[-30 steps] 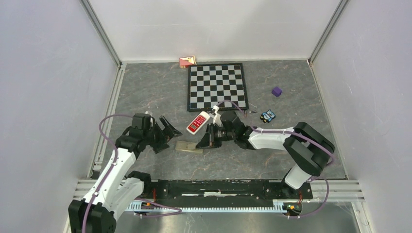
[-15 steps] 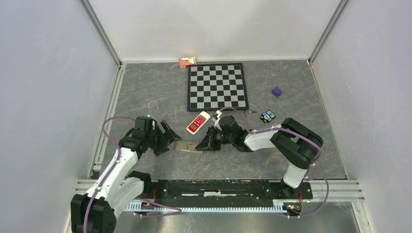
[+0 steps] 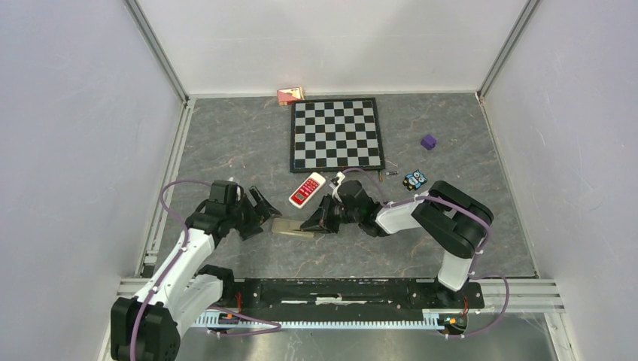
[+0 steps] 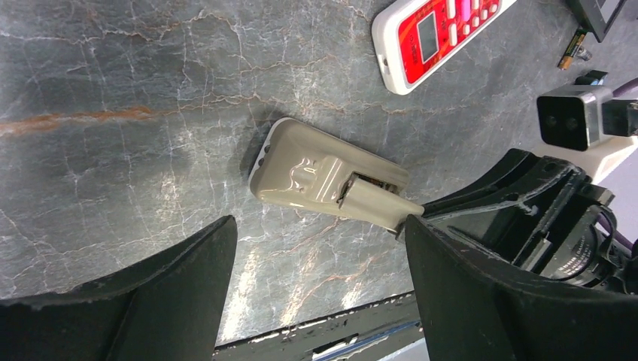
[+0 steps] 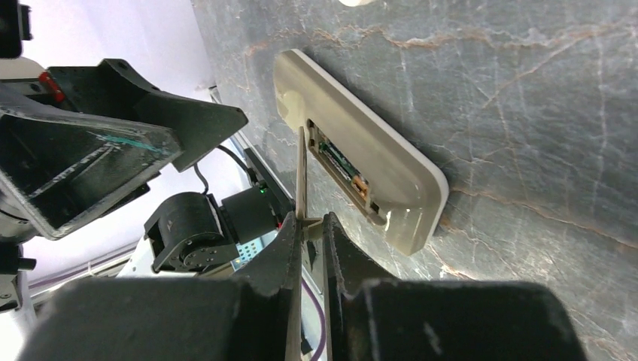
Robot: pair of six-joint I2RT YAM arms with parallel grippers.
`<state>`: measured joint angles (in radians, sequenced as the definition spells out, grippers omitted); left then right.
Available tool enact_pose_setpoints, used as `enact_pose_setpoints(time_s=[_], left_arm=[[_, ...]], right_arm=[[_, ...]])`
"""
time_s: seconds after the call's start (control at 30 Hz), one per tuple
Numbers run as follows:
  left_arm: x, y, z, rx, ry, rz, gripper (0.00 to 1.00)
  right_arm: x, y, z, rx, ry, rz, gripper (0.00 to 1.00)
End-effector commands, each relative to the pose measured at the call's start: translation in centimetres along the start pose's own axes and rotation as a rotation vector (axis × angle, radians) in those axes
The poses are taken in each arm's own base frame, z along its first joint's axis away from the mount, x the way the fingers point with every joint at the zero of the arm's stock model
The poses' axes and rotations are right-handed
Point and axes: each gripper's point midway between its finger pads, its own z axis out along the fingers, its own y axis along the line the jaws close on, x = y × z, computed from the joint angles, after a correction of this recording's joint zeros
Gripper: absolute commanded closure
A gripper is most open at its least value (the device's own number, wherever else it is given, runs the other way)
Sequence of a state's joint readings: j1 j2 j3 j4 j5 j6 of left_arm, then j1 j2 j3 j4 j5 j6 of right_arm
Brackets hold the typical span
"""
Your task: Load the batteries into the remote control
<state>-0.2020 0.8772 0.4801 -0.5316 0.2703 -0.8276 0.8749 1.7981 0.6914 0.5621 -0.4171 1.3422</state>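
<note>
A beige remote control lies face down, its battery bay open; it also shows in the left wrist view and the right wrist view. My right gripper is shut on the thin beige battery cover, held on edge beside the open bay. My left gripper is open and empty just left of the remote. A slim dark battery lies by the chessboard's near right corner; one shows in the left wrist view.
A red and white remote lies just behind the beige one. A chessboard is at the back, a purple cube and a small blue and black gadget to the right, a red box by the back wall.
My right gripper has shifted a little left and nearer with the cover, closer to the beige remote. My left gripper has edged slightly nearer and stays open.
</note>
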Motion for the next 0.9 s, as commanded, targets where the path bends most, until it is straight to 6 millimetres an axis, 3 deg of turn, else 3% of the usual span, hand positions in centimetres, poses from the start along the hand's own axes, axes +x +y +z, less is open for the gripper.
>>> enact_pose_setpoints(time_s=[0.0, 0.37, 0.6, 0.7, 0.87], left_arm=[[-0.9, -0.1, 0.2, 0.014, -0.037, 0.051, 0.13], [-0.8, 0.0, 0.4, 0.010, -0.028, 0.050, 0.15], [-0.7, 0.2, 0.5, 0.003, -0.028, 0.045, 0.16], [-0.8, 0.2, 0.5, -0.001, -0.030, 0.043, 0.16], [-1.0, 0.1, 0.6, -0.002, -0.032, 0.040, 0.15]], right_arm=[[-0.3, 0.3, 0.4, 0.005, -0.018, -0.001, 1.00], [-0.4, -1.1, 0.6, 0.047, -0.034, 0.037, 1.00], [-0.1, -0.8, 1.1, 0.042, -0.009, 0.052, 0.99], [0.4, -1.0, 0.9, 0.049, 0.011, 0.060, 0.92], [0.5, -1.2, 0.7, 0.077, 0.016, 0.041, 0.70]])
